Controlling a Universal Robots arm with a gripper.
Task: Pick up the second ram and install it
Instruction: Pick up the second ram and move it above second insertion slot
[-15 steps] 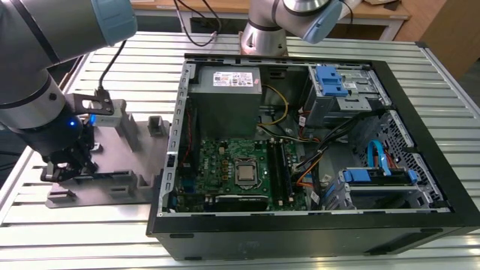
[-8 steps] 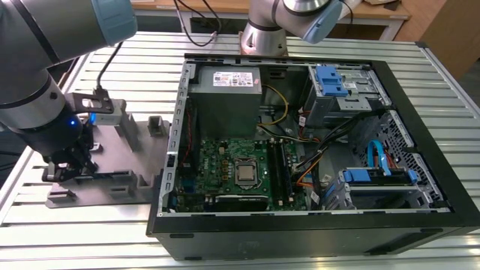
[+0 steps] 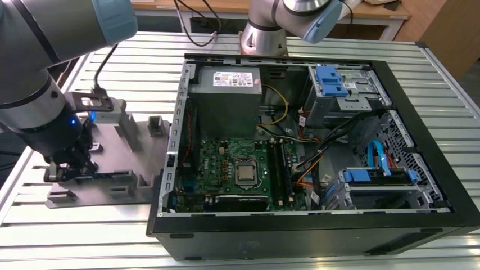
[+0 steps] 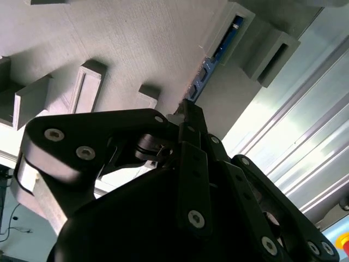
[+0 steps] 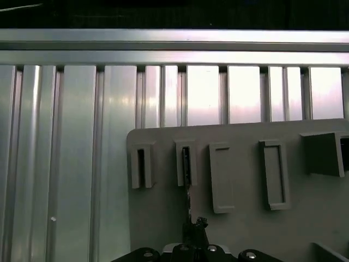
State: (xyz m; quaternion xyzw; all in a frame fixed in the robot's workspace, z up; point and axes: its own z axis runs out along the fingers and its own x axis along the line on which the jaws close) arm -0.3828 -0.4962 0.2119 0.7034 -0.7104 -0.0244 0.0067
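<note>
Pinching one end of the second ram (image 4: 217, 52), upright in its grey holder (image 4: 136, 43) slot, the gripper (image 4: 187, 109).

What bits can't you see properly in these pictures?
- Second ram: second wrist view, its lower end is hidden behind the gripper; details too small to tell.
- Gray holder: exterior view, the arm covers part of it.
- Motherboard memory slots: exterior view, too small to tell which are filled.
</note>
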